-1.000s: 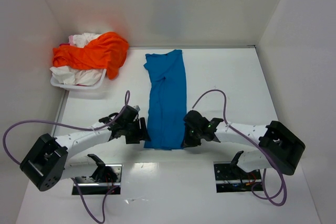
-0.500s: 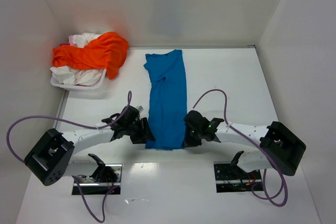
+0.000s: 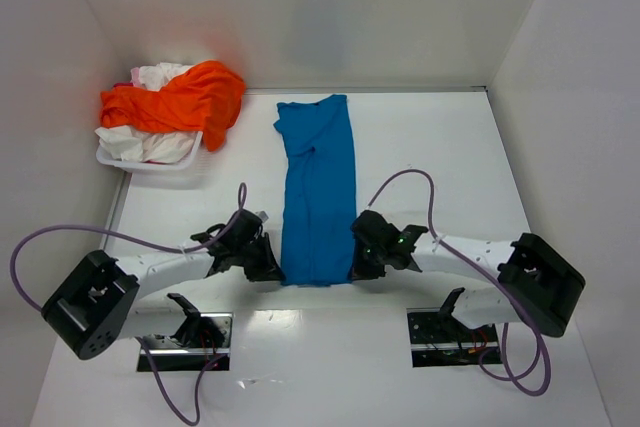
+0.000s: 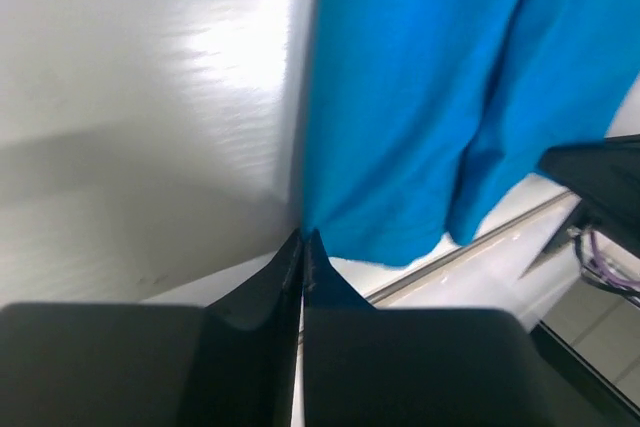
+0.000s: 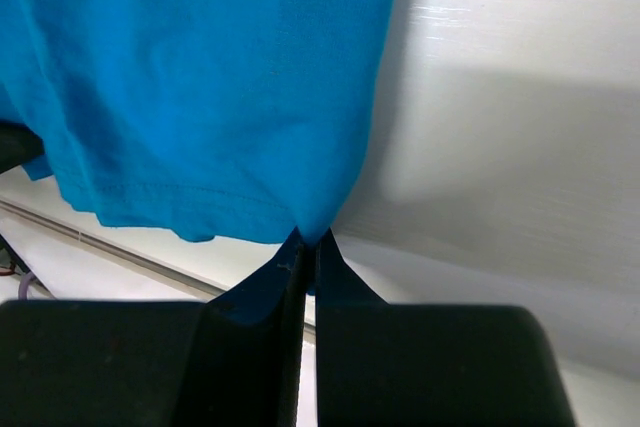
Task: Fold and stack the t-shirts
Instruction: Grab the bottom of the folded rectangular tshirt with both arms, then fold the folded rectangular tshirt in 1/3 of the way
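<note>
Since the earlier frame the left tool (image 3: 266, 267) has been brought in against the near-left corner of the blue shirt (image 3: 318, 187) and its jaws have been closed from wide to fully together. In the left wrist view the left tool (image 4: 302, 239) is seen with both tips meeting right at the corner of the cloth, so a thin pinch of hem is judged to be held. The right tool (image 3: 358, 263) has not been moved; in its own wrist view the right tool (image 5: 308, 237) is seen clamped narrow on the near-right hem corner.

The blue shirt is laid as a long narrow strip down the middle of the tabletop (image 3: 430, 147), collar at the far end and hem at the near end between the two tools. The orange shirt (image 3: 185, 97) and the white shirts (image 3: 150, 145) are heaped in the basket (image 3: 120, 162) at the far left, well apart from the work.

The step in hand is judged to be the fold of the hem up towards the collar. It would be done best if both corners were raised together and kept level, with the hem held lightly taut between them so no sag is formed. The left pinch sits at the very edge, so a slow lift is advised in case the cloth slips out. The hem should be carried straight away from the bases and laid square on the far edge before either tool is released.
</note>
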Controlling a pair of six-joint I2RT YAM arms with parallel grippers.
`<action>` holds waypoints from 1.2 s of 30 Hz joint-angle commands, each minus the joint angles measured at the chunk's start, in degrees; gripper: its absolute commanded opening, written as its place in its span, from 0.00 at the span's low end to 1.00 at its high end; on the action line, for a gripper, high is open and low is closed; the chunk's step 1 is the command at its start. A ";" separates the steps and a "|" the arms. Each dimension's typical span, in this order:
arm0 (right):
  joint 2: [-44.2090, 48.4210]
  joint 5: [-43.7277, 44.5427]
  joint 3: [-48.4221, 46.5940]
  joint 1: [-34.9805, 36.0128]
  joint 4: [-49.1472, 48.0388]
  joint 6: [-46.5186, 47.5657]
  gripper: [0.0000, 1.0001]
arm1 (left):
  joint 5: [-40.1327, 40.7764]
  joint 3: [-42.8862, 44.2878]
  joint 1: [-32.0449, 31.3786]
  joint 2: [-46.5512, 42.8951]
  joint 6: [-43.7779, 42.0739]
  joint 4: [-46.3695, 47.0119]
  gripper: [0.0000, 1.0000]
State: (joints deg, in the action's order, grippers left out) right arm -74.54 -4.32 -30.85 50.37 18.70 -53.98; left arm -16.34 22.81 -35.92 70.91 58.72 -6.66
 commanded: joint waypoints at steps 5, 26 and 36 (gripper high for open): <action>5.72 3.61 -1.14 0.52 4.06 0.01 0.00 | 2.45 0.92 -0.29 -12.18 0.17 -14.16 0.00; 8.27 3.88 -15.19 -8.09 10.66 5.98 0.00 | 7.72 12.68 0.85 -21.10 -2.02 -25.34 0.00; -1.38 0.72 -26.53 -17.40 8.82 14.24 0.00 | 7.29 28.51 9.54 -2.02 -11.86 -22.71 0.00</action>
State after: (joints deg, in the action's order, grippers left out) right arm -72.79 -3.09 -53.39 35.57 28.69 -43.75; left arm -9.17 47.33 -28.82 66.57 51.75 -30.68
